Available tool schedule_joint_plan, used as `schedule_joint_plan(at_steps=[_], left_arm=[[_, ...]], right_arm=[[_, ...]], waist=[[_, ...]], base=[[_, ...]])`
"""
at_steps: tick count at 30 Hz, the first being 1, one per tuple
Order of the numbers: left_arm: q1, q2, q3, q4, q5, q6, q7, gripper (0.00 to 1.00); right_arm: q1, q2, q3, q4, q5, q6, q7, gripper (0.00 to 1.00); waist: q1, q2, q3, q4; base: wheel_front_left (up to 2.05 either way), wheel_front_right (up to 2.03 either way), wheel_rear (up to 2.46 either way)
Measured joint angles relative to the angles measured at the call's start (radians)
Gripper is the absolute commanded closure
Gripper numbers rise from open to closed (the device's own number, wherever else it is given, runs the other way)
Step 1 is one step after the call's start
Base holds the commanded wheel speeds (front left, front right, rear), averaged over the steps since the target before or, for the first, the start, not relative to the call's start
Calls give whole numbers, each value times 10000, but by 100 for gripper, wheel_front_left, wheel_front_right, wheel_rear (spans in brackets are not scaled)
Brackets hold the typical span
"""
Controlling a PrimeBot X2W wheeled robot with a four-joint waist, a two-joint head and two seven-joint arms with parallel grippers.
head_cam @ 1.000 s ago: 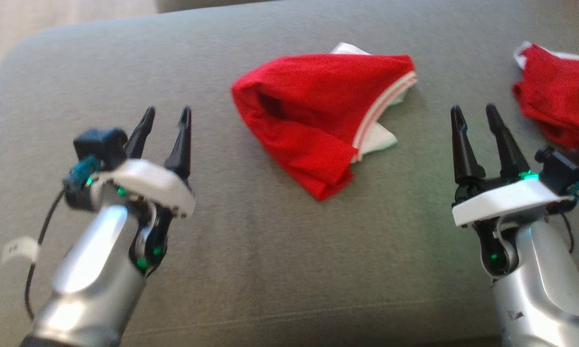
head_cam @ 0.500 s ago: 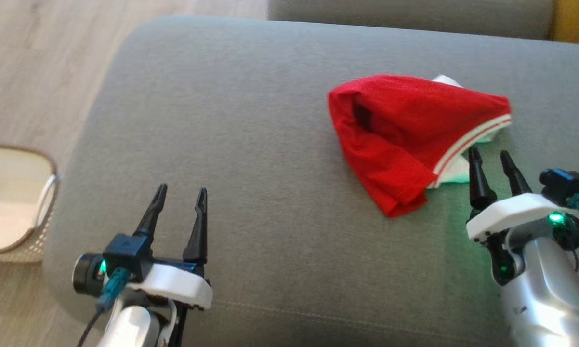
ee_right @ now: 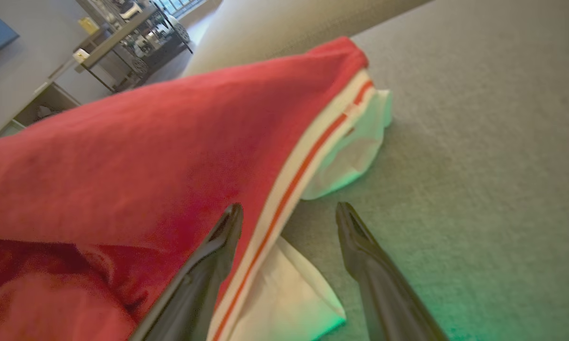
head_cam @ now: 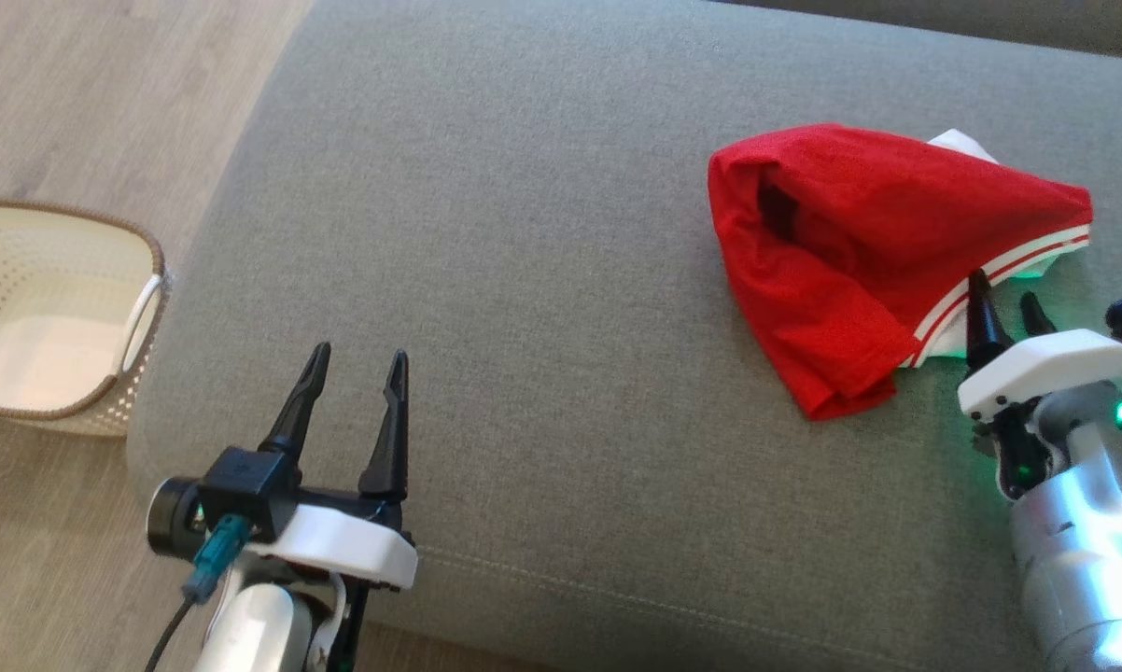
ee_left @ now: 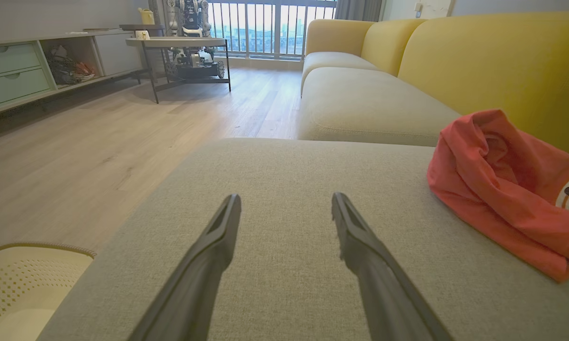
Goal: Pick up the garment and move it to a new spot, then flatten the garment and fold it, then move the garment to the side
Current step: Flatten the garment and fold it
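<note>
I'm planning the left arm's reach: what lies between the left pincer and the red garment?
Bare grey cushion, nothing else, between the left pincer and the garment; the head view shows the stretch plainly.

The head camera looks steeply down on the grey seat cushion (head_cam: 542,233), wide enough to take in the left hand (head_cam: 360,352) and the right hand (head_cam: 1002,287). The left wrist camera sits low over the cushion and faces level toward the room. The right wrist camera is tilted and very close to the red garment (ee_right: 147,142). All three views share that garment. The head and left wrist views share the basket (head_cam: 1,252).
</note>
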Motion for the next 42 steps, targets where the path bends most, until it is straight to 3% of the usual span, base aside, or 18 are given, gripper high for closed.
schedule_joint_plan(at_steps=[11, 12, 13, 20, 29, 36, 42], left_arm=[[-117, -391, 349, 157, 414, -481, 0, 0], [-137, -414, 385, 184, 447, -510, 0, 0], [-161, -435, 426, 217, 470, -512, 0, 0], [-147, -493, 740, 372, 531, -686, 0, 0], [507, -525, 1145, 502, 527, -869, 0, 0], [931, -535, 1198, 550, 522, -959, 0, 0], [1032, -554, 1147, 546, 345, -953, 0, 0]], right_arm=[[-1002, -174, 291, 903, 416, 0, -17, 0], [-1017, -176, 382, 926, 464, 0, -21, 59], [-1016, -176, 470, 932, 512, 0, -100, 100], [-881, -155, 876, 652, 1009, 0, -510, 100], [-334, -970, 947, -1839, 2330, 0, -579, 100], [-1084, -1785, 1546, -3532, 1887, -2, 113, 100], [-2526, -1383, 2585, -5388, 1022, -2, 1336, 100]], waist=[[0, 0, 513, 214], [1, 0, 521, 202], [1, 0, 511, 187], [0, 0, 88, -119], [-1, 0, -1051, -969], [-1, 0, -1770, -1312], [-1, 0, -2034, -1021]], base=[[0, 0, 0], [0, 0, 0], [0, 0, 0], [0, 0, 0], [0, 0, 0], [0, 0, 0], [0, 0, 0]])
